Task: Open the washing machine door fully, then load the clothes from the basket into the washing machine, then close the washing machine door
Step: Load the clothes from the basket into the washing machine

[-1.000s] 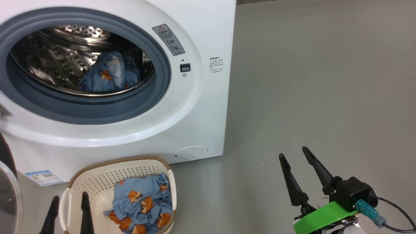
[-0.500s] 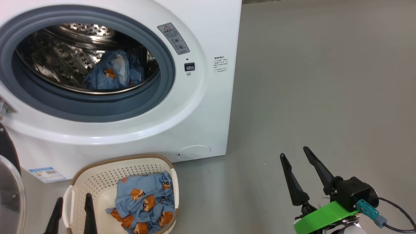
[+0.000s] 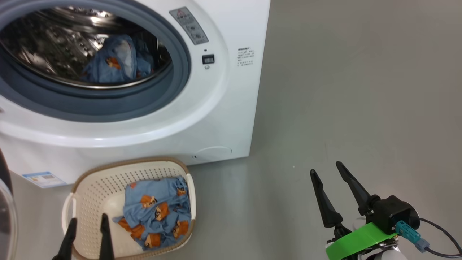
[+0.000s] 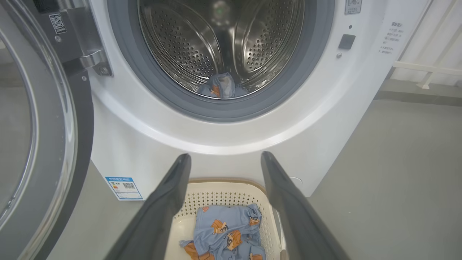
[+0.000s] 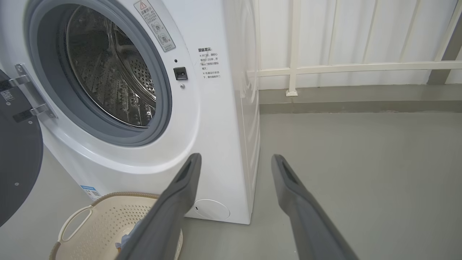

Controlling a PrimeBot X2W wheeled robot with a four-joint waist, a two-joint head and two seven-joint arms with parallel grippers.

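The white washing machine (image 3: 231, 108) stands with its mouth uncovered. The washing machine door (image 4: 36, 126) hangs swung out at the left. One light blue garment (image 3: 112, 61) lies in the steel drum. More of the clothes (image 3: 155, 213), blue with orange figures, sit in the right half of the cream basket (image 3: 94, 195) on the floor in front. My left gripper (image 3: 89, 217) is open above the basket's near left part, holding nothing. In the left wrist view the left gripper (image 4: 225, 155) frames the clothes (image 4: 227, 231). My right gripper (image 3: 325, 167) is open and empty over bare floor to the right.
Grey floor (image 3: 361, 90) spreads wide to the right of the machine. A white railing (image 5: 361, 66) and a low kerb run along the back wall. A blue label (image 3: 39, 178) sits low on the machine's front, left of the basket.
The head camera has tipped down, so the machine sits higher in the picture. My left gripper has stayed at about the same place over the basket. The right gripper has kept its place.
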